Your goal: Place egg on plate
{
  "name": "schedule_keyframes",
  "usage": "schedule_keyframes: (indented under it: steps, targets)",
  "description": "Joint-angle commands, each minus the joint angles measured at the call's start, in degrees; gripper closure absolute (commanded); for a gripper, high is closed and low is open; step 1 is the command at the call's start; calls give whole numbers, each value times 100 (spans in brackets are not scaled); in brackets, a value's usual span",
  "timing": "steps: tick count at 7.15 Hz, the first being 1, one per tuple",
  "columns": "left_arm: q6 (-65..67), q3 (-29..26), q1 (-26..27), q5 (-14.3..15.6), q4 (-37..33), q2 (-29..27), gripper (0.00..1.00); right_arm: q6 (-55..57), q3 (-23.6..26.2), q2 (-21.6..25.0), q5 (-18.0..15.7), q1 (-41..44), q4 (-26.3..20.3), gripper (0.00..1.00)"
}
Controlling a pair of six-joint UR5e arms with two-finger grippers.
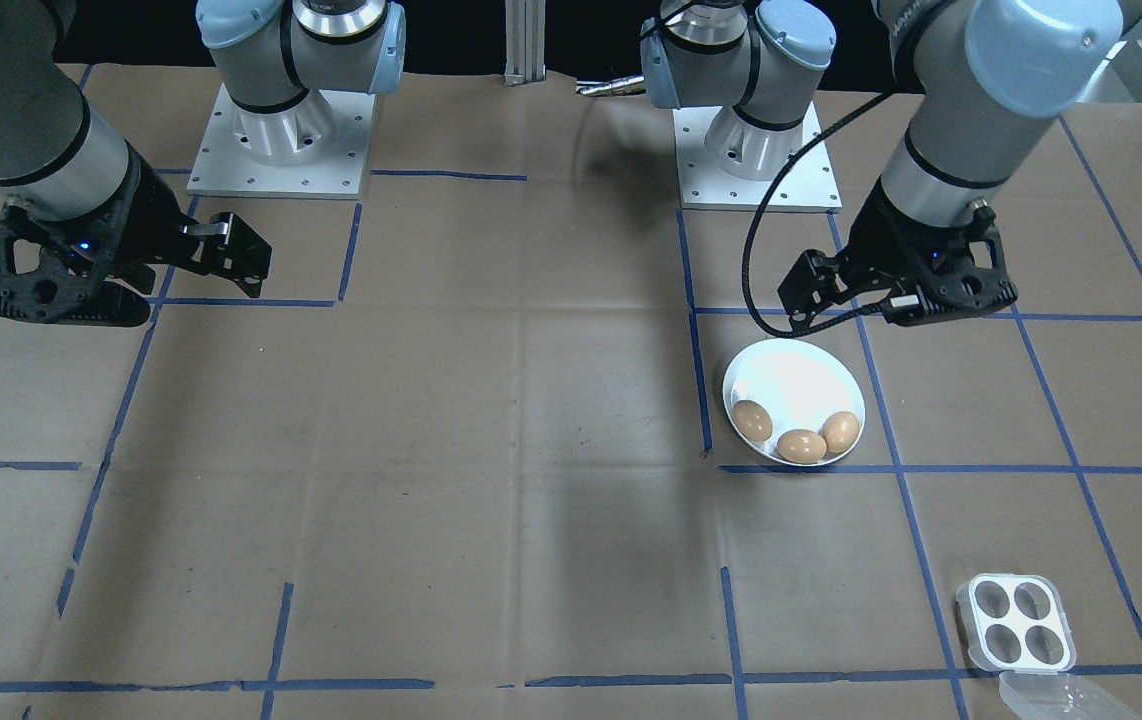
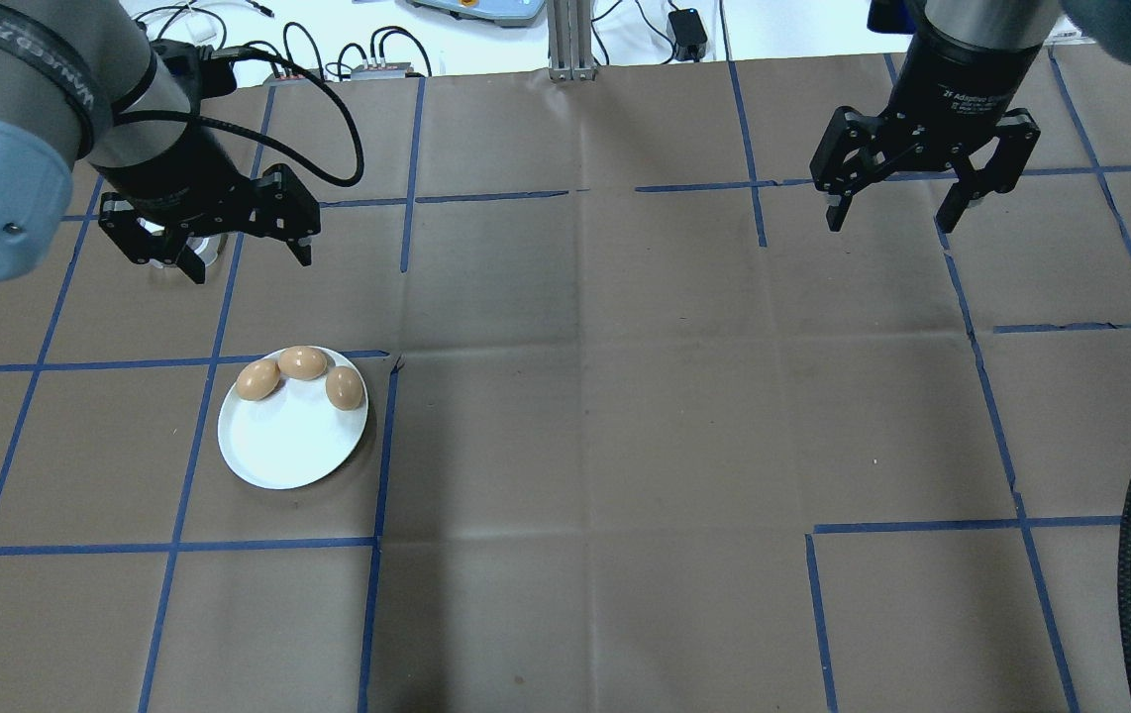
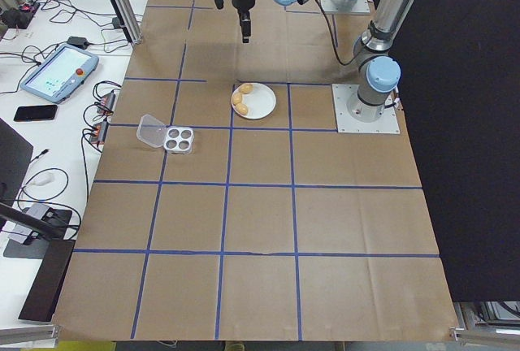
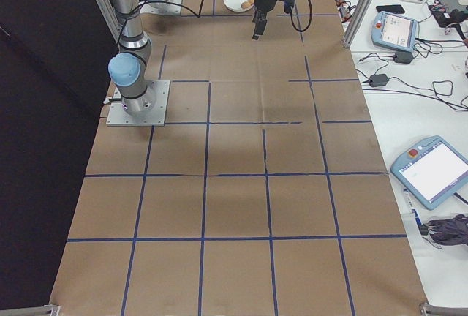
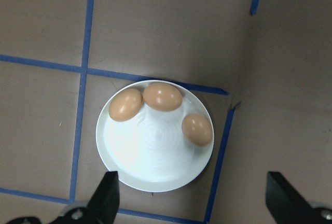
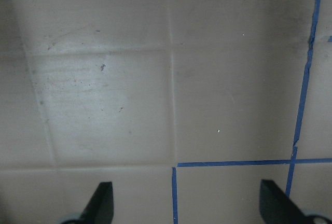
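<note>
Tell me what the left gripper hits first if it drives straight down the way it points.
Probably the plate's egg side, at or beside the right-hand egg in the left wrist view, though depth is unclear.

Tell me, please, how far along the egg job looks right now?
Done: three eggs lie on the plate, and all four cups of the egg tray are empty. In hand: nothing; the left tool and right tool are both open and empty. Left: seemingly nothing, since no other egg shows.

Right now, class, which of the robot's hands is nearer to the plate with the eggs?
Left. The left hand hangs open above the plate; the right hand, also open, is far across the table.
</note>
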State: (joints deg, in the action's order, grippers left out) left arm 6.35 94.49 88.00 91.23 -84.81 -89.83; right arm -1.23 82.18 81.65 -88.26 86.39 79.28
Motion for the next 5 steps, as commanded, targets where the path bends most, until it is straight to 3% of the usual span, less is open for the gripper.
schedule_keyframes:
  steps: [1, 5]
  targets:
    - [86, -79, 208, 0, -115, 36, 0, 0, 0, 0, 2, 0, 0, 0]
    - [-473, -273, 340, -78, -220, 18, 0, 0, 0, 0, 2, 0, 0, 0]
